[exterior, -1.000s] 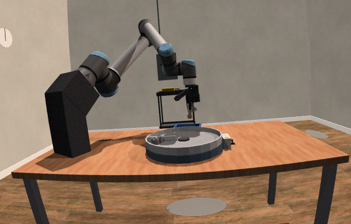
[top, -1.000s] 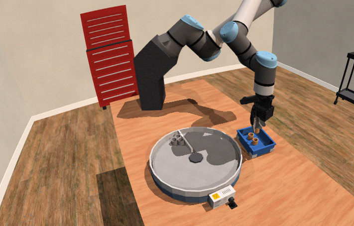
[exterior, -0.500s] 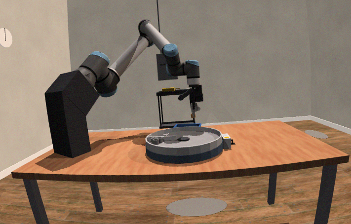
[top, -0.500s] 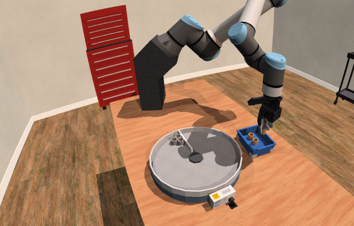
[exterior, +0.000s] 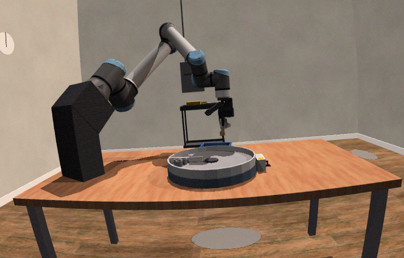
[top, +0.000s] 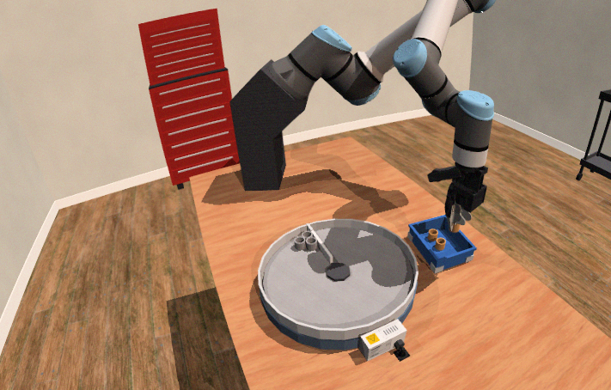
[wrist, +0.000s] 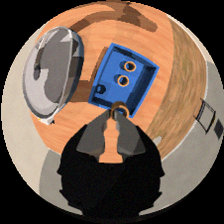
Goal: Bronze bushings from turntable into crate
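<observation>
On the wooden table [top: 516, 329], the grey turntable [top: 268, 285] carries only three steel bushings [top: 305, 240] beside its divider; the blue crate [top: 462, 252] just beside it holds two bronze bushings [top: 436, 240]; above the crate's far edge the gripper [top: 456, 220] hangs clenched on a third bronze bushing [wrist: 119, 108]. The delivery step looks nearly done; next it calls for lowering over the crate's floor and releasing.

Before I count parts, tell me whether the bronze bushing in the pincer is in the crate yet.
Not yet. The pincer is shut on a bronze bushing above the blue crate; two bronze bushings stand inside.
</observation>
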{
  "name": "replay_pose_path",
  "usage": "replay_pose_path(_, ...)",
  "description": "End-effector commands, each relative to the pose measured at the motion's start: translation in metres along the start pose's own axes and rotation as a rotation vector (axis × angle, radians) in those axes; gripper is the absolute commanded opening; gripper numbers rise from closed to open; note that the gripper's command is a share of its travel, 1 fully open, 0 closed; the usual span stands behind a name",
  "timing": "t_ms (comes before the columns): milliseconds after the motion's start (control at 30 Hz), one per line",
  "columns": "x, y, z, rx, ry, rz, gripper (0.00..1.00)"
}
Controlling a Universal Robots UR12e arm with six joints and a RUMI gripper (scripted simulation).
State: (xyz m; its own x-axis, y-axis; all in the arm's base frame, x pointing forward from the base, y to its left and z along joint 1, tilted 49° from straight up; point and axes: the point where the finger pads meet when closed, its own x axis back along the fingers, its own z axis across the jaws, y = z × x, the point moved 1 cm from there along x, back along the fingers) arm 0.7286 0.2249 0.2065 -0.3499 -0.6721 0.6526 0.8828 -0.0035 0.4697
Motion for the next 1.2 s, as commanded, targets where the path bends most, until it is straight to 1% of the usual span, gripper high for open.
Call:
replay_pose_path(0, 0.0019, 0.0023, -0.0010, 0.000, -0.002, -0.003, 0.00)
replay_pose_path(1167, 0.0013, 0.0036, -0.0022, 0.000, -0.002, -0.002, 0.00)
